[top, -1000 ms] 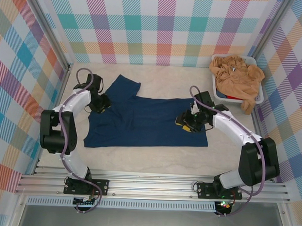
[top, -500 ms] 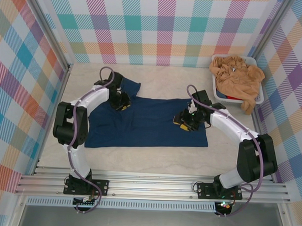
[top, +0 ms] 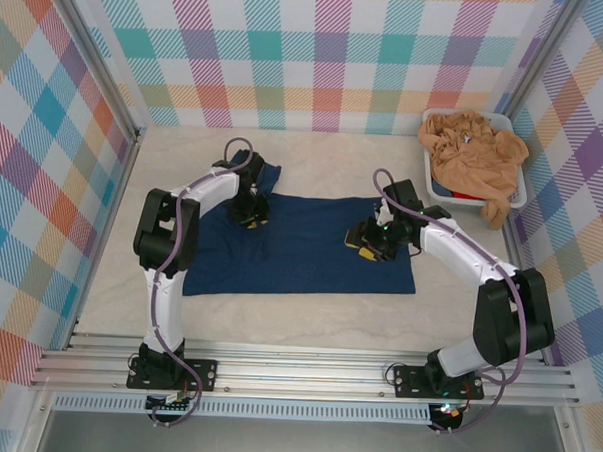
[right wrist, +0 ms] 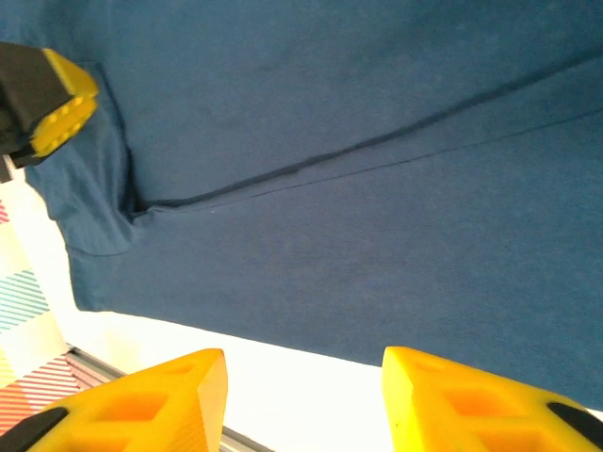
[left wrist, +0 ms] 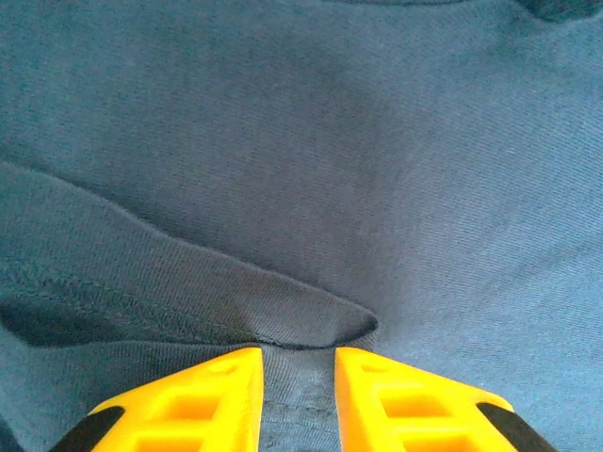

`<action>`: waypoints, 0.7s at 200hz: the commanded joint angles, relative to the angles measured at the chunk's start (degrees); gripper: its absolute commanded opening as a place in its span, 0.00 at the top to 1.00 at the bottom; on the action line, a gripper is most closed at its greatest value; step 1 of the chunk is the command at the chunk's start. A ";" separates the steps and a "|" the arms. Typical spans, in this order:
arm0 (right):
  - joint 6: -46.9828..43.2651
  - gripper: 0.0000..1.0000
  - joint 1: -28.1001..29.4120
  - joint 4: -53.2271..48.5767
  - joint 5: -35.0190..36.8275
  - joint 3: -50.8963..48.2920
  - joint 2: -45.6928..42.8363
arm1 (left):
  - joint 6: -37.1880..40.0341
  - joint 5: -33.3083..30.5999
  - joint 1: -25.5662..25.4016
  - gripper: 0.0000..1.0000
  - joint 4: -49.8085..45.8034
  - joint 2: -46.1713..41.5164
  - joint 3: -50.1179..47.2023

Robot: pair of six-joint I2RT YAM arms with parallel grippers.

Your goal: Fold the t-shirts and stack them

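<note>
The navy tee (top: 310, 251) lies spread on the table (top: 307, 321); tan tees (top: 473, 153) are heaped in the tub (top: 520, 192). The left gripper (left wrist: 299, 363) is closing on a navy fold, and the right gripper (right wrist: 303, 377) is partly open. The cloth looks limp and light, so hems probably offer the best hold.

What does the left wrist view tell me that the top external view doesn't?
Left wrist: up close, the left gripper is closing on the cloth between its yellow fingers, just beside a raised fold.
Top external: the whole layout, with the right gripper over the shirt's right part and tan t-shirts heaped in the white tub at the far right.
Both: the navy t-shirt.
</note>
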 commanded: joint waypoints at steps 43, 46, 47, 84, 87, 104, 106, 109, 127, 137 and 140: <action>-0.88 0.53 0.26 3.57 -3.97 -0.62 -2.27 | 2.66 -1.47 -2.95 0.90 -1.56 1.33 3.33; -0.86 0.53 0.26 3.53 -3.97 -0.62 -2.21 | 2.86 -1.57 -3.07 0.90 -1.74 1.36 3.59; -0.86 0.53 0.26 3.55 -4.02 -0.62 -2.20 | 2.98 -1.59 -3.08 0.91 -1.85 1.44 3.69; -1.00 0.53 0.26 3.35 -3.80 -0.80 -2.07 | 4.82 -2.95 -4.27 1.00 -4.06 2.48 6.06; -0.96 0.53 0.21 3.38 -3.85 -0.80 -2.03 | 4.92 -3.16 -4.39 1.00 -4.14 2.48 6.20; -0.94 0.53 0.26 3.40 -3.71 -0.80 -2.00 | 5.95 -3.91 -5.00 1.00 -4.79 2.46 7.10; -0.94 0.53 0.26 3.49 -3.69 -0.80 -1.95 | 6.08 -3.91 -5.09 1.00 -4.84 2.47 7.23; -0.94 0.53 0.21 3.49 -3.67 -0.80 -1.94 | 6.29 -3.95 -5.18 1.00 -5.01 2.50 7.56; -0.95 0.53 0.26 3.52 -3.75 -0.82 -1.85 | 6.96 -5.38 -5.72 1.00 -6.62 2.57 8.80; -0.94 0.53 0.26 3.51 -3.85 -0.71 -1.76 | 6.68 -7.75 -5.91 0.97 -7.14 1.38 8.60; -0.94 0.53 0.26 3.57 -3.88 -0.71 -1.76 | 6.55 -8.71 -5.89 0.92 -7.10 0.73 8.29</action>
